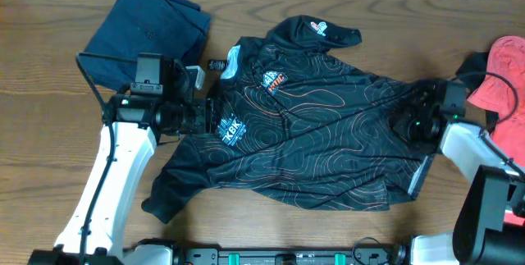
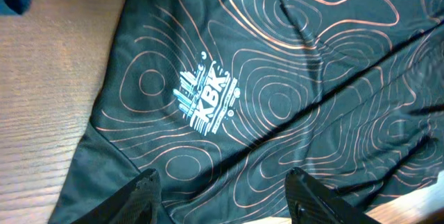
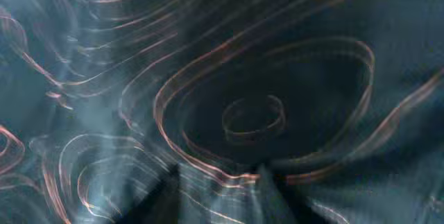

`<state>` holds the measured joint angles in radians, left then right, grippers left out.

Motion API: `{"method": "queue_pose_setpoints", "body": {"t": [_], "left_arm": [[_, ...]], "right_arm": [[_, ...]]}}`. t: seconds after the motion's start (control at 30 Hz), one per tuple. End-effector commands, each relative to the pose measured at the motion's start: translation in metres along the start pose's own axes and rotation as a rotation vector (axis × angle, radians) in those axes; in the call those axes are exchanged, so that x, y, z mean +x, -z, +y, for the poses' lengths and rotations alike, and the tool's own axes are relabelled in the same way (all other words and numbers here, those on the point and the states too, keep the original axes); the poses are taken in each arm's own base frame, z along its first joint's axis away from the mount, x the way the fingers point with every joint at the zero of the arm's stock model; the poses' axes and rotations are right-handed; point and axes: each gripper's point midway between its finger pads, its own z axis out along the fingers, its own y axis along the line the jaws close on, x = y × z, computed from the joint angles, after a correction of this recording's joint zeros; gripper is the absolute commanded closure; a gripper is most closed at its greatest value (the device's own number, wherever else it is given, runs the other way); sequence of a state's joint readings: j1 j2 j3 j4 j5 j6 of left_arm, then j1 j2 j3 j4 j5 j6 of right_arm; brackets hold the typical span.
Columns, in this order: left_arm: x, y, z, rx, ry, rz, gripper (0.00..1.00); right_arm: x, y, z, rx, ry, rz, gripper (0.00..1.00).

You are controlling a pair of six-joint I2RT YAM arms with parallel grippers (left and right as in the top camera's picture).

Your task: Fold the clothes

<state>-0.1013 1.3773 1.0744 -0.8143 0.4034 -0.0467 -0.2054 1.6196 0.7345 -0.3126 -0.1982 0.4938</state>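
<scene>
Across the middle of the brown wooden table point(image 1: 49, 175) lies the black short-sleeved sports jersey with thin orange-white contour lines point(image 1: 320, 142). It is spread mostly flat with a few creases, its collar toward the left and one sleeve trailing toward the near left corner.

At the jersey's left edge sits the left gripper point(image 1: 203, 117), just beside the white "KBK" logo point(image 1: 230, 128). From the left wrist its two dark fingers point(image 2: 142, 196) stand well apart above the cloth with nothing between them, and the logo point(image 2: 206, 99) lies ahead of the tips, so this gripper point(image 2: 223, 182) holds nothing.

On the jersey's right part rests the right gripper point(image 1: 410, 121), low against the fabric. The right wrist view is blurred: two dark fingertips point(image 3: 267, 193) sit close together right at the contour-lined cloth, but whether that gripper point(image 3: 220, 177) has pinched a fold cannot be told.

A plain navy-blue folded garment point(image 1: 148, 27) lies at the far left, near the jersey's collar side. A coral-red garment point(image 1: 504, 80) lies at the right edge, beside the right arm.
</scene>
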Motion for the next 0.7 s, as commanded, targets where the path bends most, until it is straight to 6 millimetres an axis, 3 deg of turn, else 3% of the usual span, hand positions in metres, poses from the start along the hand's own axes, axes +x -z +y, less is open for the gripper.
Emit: {"method": "queue_pose_setpoints", "body": {"t": [0.0,0.2,0.37,0.4,0.47,0.5,0.67], "left_arm": [[-0.003,-0.001,0.001,-0.01,-0.018,0.004,0.4],[-0.008,-0.003,0.001,-0.008,-0.023,-0.009,0.4],[-0.015,-0.003,-0.011,0.057,-0.038,-0.036,0.4],[-0.016,-0.003,-0.014,0.068,-0.045,-0.04,0.4],[-0.018,-0.005,-0.021,0.076,-0.069,-0.046,0.4],[-0.019,-0.007,-0.025,0.082,-0.082,-0.049,0.4],[-0.033,-0.025,-0.045,0.092,-0.183,-0.092,0.39]], "right_arm": [[0.016,-0.017,-0.012,0.0,-0.092,-0.005,0.83],[-0.014,-0.041,0.002,-0.096,-0.151,-0.14,0.88],[-0.045,-0.061,0.025,-0.181,-0.151,-0.172,0.78],[-0.048,-0.063,0.031,-0.204,-0.137,-0.154,0.73],[-0.056,-0.057,0.044,-0.25,-0.089,-0.139,0.55],[-0.06,-0.051,0.048,-0.272,-0.072,-0.139,0.5],[-0.079,0.001,0.058,-0.365,-0.048,-0.155,0.43]]}}
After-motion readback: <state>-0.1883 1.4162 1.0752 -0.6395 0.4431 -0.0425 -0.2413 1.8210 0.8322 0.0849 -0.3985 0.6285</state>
